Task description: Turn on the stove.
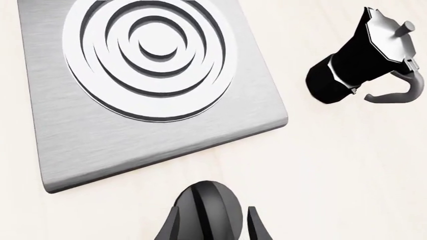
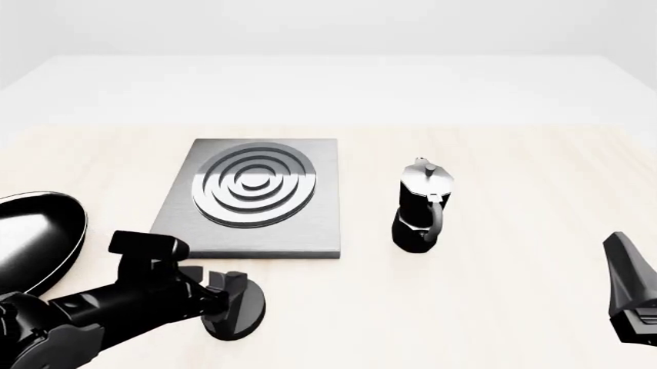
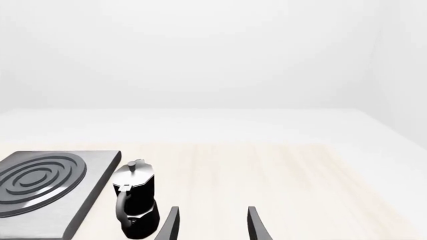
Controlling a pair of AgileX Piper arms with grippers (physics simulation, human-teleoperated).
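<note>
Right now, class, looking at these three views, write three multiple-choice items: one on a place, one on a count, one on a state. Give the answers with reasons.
1. Where does the moka pot stand?
A. on the stove
B. right of the stove
C. inside the frying pan

2. How many frying pans show?
A. one
B. two
C. three

3. The right gripper is:
A. shut on the moka pot
B. open, holding nothing
C. shut on the knob

Answers: B, it stands on the table beside the slab; A, one frying pan at the left edge; B, bare table shows between its fingers.
</note>
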